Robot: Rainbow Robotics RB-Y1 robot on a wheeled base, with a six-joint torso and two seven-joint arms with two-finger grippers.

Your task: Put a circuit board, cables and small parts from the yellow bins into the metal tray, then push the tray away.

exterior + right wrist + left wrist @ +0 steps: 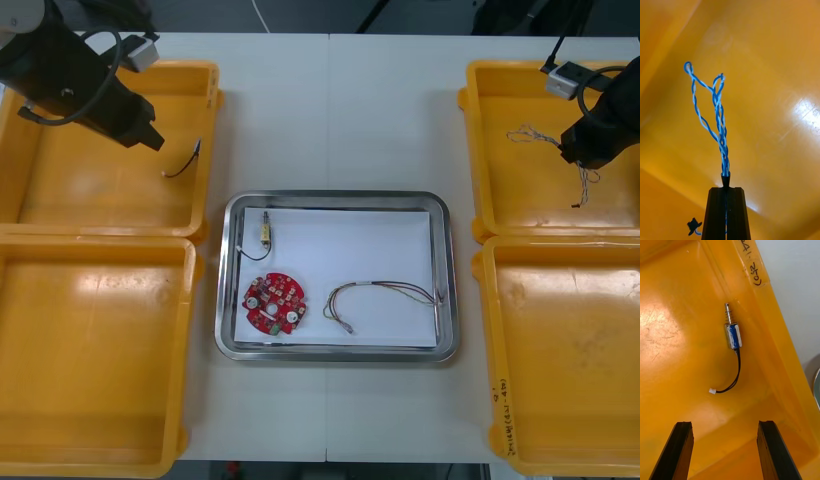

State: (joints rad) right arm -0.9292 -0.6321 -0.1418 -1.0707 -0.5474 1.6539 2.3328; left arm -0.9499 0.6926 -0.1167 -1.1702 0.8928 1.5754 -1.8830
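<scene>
R gripper is pinched fully shut on the blue cable, gripping it near the middle of its bundle. Part of the twisted length trails out beyond the tips, and a short tail w/ a black plug hangs beside the fingers. The gripper sits over the far R bin, toward that bin's right wall. In the front view some loops seem to rest on the bin floor, though contact can't be confirmed.

Step in hand, as judged: carry this cable over to the tray. To do it well:
- Lift straight up until the loose loops clear the bin's left wall, w/o sideways drag.
- Cross to the bare patch in the tray's far right corner.
- Lower before letting go, so nothing drapes over the rim.
- Go slow, since the hold is on thin wire and could slip.

L gripper is spread wide w/ nothing in it, over the far L bin. A part w/ a black lead lies ahead of its tips, apart from them, close to that bin's right wall.

The tray already holds:
- a board at the near left corner
- a second part at the far left corner
- a thin cable toward the right edge
</scene>
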